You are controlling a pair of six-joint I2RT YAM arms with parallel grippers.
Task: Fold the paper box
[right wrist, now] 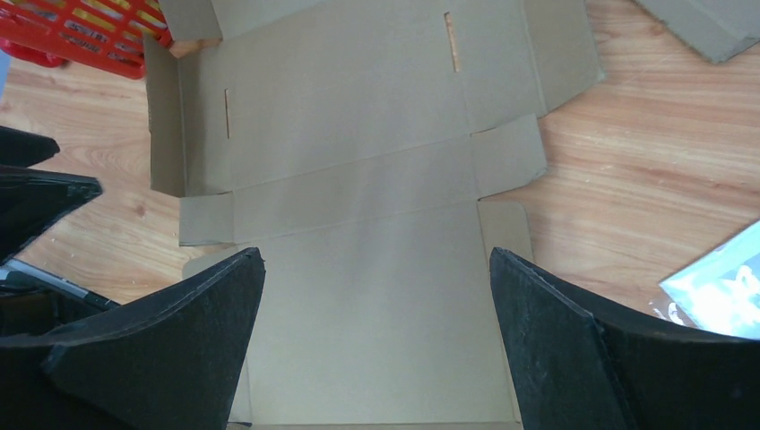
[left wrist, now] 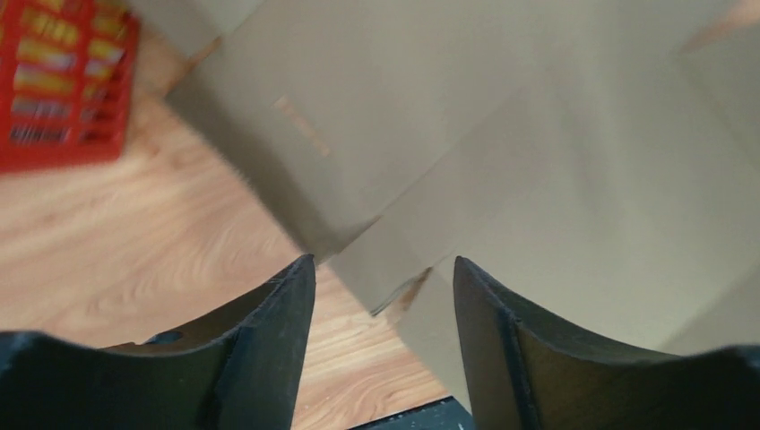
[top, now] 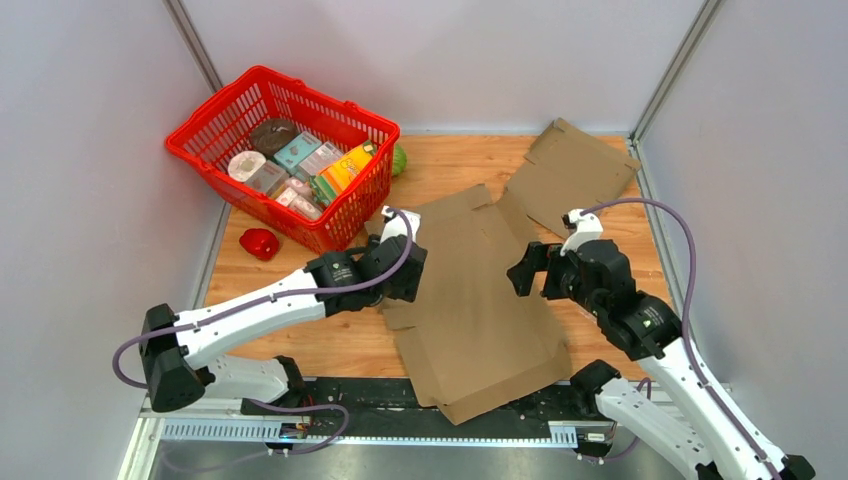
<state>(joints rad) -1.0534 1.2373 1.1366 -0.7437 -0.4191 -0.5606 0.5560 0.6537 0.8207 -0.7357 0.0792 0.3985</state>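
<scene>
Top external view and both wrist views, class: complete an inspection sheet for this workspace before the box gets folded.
Surface: wooden table, mostly covered by cardboard.
Job's things: flat cardboard box, unfolded, near corner past the table's near edge.
Clutter: red basket of packets; red object beside it; green object behind it; second cardboard sheet at the far right.
Grippers: left jaws open at the box's left edge; right jaws open at its right edge; neither holds anything.
Cables: left arm's cable and right arm's cable, each looped along its arm.
Surroundings: pale walls.

Wooden table [top: 450, 165] bearing flat paper box [top: 470, 300], second cardboard sheet [top: 570, 170], red basket [top: 365, 190], small red object [top: 259, 243]
</scene>
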